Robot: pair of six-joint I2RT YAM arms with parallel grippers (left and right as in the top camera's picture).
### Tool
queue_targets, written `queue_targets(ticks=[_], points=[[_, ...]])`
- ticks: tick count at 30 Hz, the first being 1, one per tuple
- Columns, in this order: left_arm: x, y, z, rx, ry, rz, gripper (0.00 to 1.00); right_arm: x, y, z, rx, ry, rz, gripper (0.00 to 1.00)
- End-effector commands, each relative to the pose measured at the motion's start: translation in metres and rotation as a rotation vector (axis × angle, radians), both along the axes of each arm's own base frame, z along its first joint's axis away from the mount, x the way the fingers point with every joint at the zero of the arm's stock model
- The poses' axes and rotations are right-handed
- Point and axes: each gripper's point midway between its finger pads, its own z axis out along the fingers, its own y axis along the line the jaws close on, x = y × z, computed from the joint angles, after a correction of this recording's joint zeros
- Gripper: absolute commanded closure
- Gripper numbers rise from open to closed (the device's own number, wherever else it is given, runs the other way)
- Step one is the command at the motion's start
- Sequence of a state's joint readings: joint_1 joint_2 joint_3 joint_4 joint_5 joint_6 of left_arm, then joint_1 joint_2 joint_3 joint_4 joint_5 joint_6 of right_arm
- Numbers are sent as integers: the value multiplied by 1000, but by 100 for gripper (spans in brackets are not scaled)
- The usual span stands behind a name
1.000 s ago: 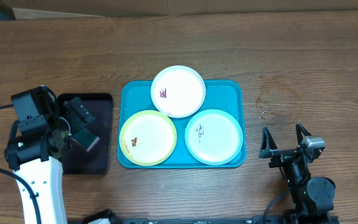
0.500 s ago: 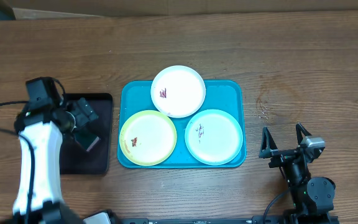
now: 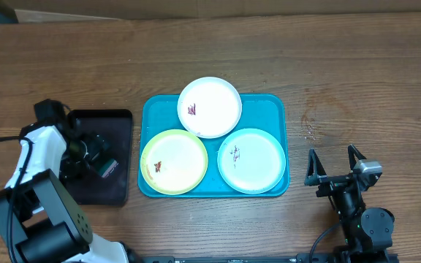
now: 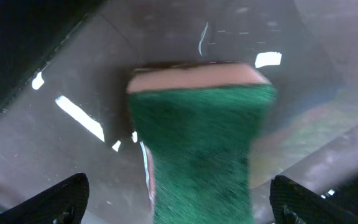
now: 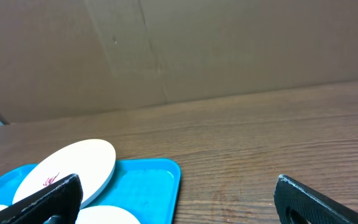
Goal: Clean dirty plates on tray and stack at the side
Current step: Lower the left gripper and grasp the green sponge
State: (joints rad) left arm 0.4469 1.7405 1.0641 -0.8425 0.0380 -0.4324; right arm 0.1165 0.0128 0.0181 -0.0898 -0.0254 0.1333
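The turquoise tray (image 3: 272, 109) holds three plates: a white plate (image 3: 218, 98) with a red smear at the back, a yellow-green rimmed plate (image 3: 181, 157) at front left, a pale blue rimmed plate (image 3: 258, 164) at front right. My left gripper (image 3: 97, 157) is open over the black tray (image 3: 119, 120), its fingers either side of a green sponge (image 4: 201, 149) lying on that tray. My right gripper (image 3: 335, 168) is open and empty, right of the turquoise tray. The white plate (image 5: 79, 162) and the tray (image 5: 148, 183) also show in the right wrist view.
A cardboard wall (image 5: 229, 50) stands behind the wooden table (image 3: 357, 80). The black tray lies just left of the turquoise tray.
My left arm has swung down and lowered its gripper onto the black tray around the sponge. The right arm and the plates have not moved.
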Motion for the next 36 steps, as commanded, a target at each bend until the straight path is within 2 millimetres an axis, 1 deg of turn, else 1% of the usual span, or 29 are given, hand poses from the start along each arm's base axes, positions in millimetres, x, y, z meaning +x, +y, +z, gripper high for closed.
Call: queue_targets(ticks=[1, 3, 8, 9, 11, 14, 15, 17, 18, 19, 20, 22, 23, 24, 25, 26, 27, 31, 36], points=[[5, -4, -5, -62, -10, 18, 7, 1, -2, -2, -4, -3, -11, 0], [5, -5, -9, -66, -1, 19, 9, 1, -2, -2, -4, -3, -11, 0], [10, -3, -18, -65, -4, 19, 20, 1, -2, -2, -4, -3, -11, 0], [11, -3, -20, -67, -6, 18, 27, 1, -2, -2, -4, -3, -11, 0], [12, -4, -24, -82, -4, 19, 33, 1, -2, -2, -4, -3, -11, 0], [11, -11, -29, -121, 4, 19, 51, 1, -2, -2, -4, -3, -11, 0], [11, -12, -31, -130, 8, 19, 58, 1, -2, -2, -4, -3, -11, 0], [9, -13, -34, -135, 19, 20, 78, 1, -2, -2, -4, -3, -11, 0], [9, -13, -35, -134, 21, 20, 84, 1, -2, -2, -4, -3, -11, 0], [9, -12, -35, -133, 21, 20, 94, 1, -2, -2, -4, -3, -11, 0], [9, -12, -35, -132, 21, 20, 96, 1, -2, -2, -4, -3, -11, 0], [10, -12, -35, -131, 19, 20, 96, 1, -2, -2, -4, -3, -11, 0], [10, -12, -35, -132, 19, 20, 96, 1, -2, -2, -4, -3, -11, 0], [10, -13, -35, -134, 18, 20, 83, 1, -2, -2, -4, -3, -11, 0], [10, -13, -35, -134, 18, 20, 48, 1, -2, -2, -4, -3, -11, 0], [9, -13, -35, -135, 20, 20, 3, 1, -2, -2, -4, -3, -11, 0], [8, -13, -35, -137, 23, 20, 0, 1, -2, -2, -4, -3, -11, 0], [1, -17, -34, -154, 56, 22, 0, 1, -2, -2, -4, -3, -11, 0], [-9, -33, -31, -230, 91, 27, 0, 1, -2, -2, -4, -3, -11, 0]])
